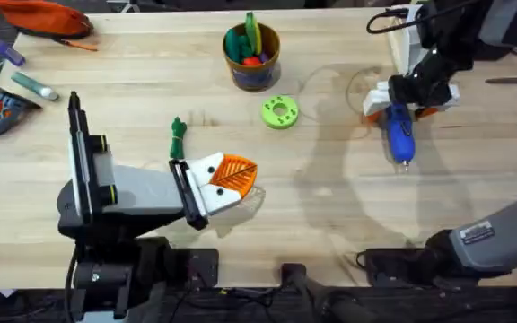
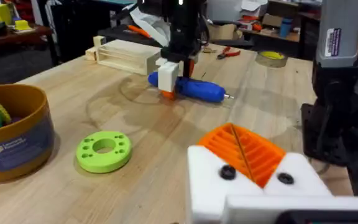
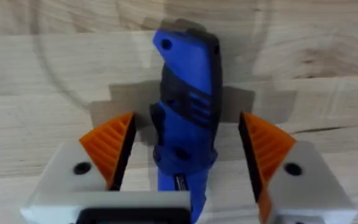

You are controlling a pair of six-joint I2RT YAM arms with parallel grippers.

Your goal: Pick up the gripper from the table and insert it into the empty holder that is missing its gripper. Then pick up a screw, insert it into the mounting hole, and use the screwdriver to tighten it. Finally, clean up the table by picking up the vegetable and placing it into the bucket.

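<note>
One screwdriver [image 1: 399, 133] lies flat on the table [image 1: 330, 224], far right side, tip toward the arm bases. The right gripper [image 3: 185, 149] sits over its rear body, both orange pads [image 3: 112, 146] spread either side of the blue body and clear of it.

The left gripper [image 1: 232, 175] rests near table centre with its two orange pads pressed together, nothing between them.

One vegetable [image 1: 179, 137] lies just beside the left gripper. One bucket [image 1: 252, 56] stands at the far middle, toys inside. One green disc [image 1: 280, 111] lies near the bucket.
</note>
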